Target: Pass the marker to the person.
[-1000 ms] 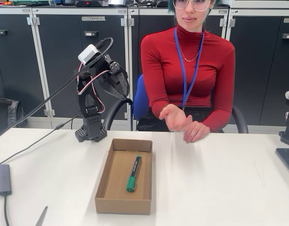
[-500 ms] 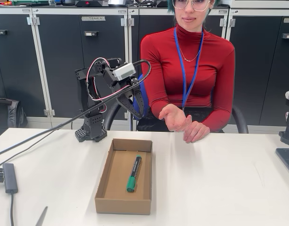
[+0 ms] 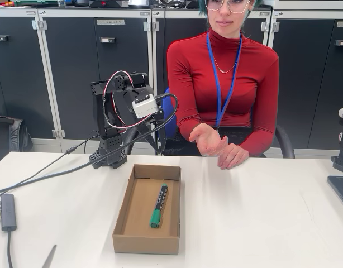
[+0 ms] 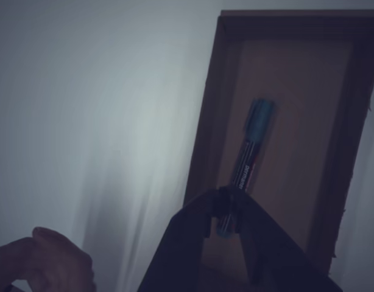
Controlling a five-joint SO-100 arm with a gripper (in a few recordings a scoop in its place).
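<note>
The marker (image 3: 159, 205), black with a green cap, lies lengthwise on the floor of an open cardboard box (image 3: 122, 218) in the middle of the table. In the wrist view the marker (image 4: 248, 155) lies in the box (image 4: 333, 152) straight ahead of my gripper (image 4: 226, 201). My gripper (image 3: 149, 142) hangs in the air above the box's far end, pointing down, shut and holding nothing. The person (image 3: 224, 72) in a red top sits behind the table and holds one hand (image 3: 208, 139) palm up over the far edge. That hand (image 4: 47, 261) is at the wrist view's lower left.
A grey cable runs across the table's left side to a small hub (image 3: 6, 212). A metal tip (image 3: 48, 257) lies at the front left. Dark equipment (image 3: 342, 178) stands at the right edge. Dark cabinets (image 3: 76, 67) line the wall behind.
My arm has swung from raised at the left down and forward, so the gripper now points at the box. The marker and the person's hand have stayed put.
</note>
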